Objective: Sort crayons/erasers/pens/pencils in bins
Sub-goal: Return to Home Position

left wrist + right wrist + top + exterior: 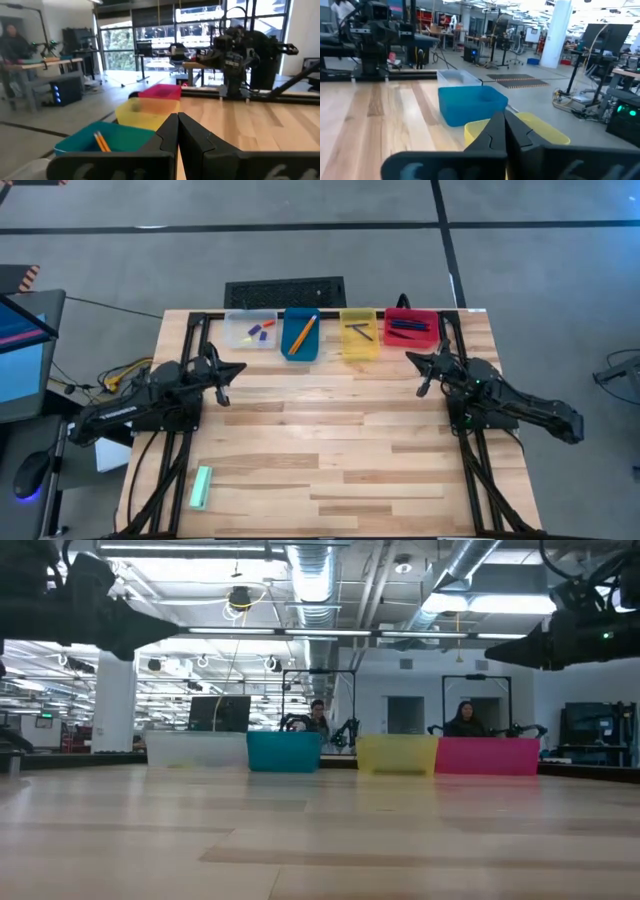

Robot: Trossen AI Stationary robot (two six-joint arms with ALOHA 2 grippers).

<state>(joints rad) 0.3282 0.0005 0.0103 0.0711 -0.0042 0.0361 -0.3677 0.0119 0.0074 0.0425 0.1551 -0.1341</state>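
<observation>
Four bins stand in a row along the table's far edge: clear (250, 330), blue (300, 336), yellow (360, 334) and red (411, 327). Small blue, red and yellow erasers (258, 332) lie in the clear bin. Orange pencils (301, 335) lie in the blue bin, also visible in the left wrist view (102, 142). Dark pens (407, 327) lie in the red bin, and dark sticks (358, 330) in the yellow one. My left gripper (236, 368) (177, 116) hovers shut above the table's left side, short of the bins. My right gripper (412, 359) (504, 114) hovers shut near the red bin.
A pale green block (201, 487) lies near the table's near left corner. A dark keyboard-like slab (285, 290) sits beyond the far edge. Bare wood (330, 430) stretches between the two arms. People sit at desks in the room behind (465, 720).
</observation>
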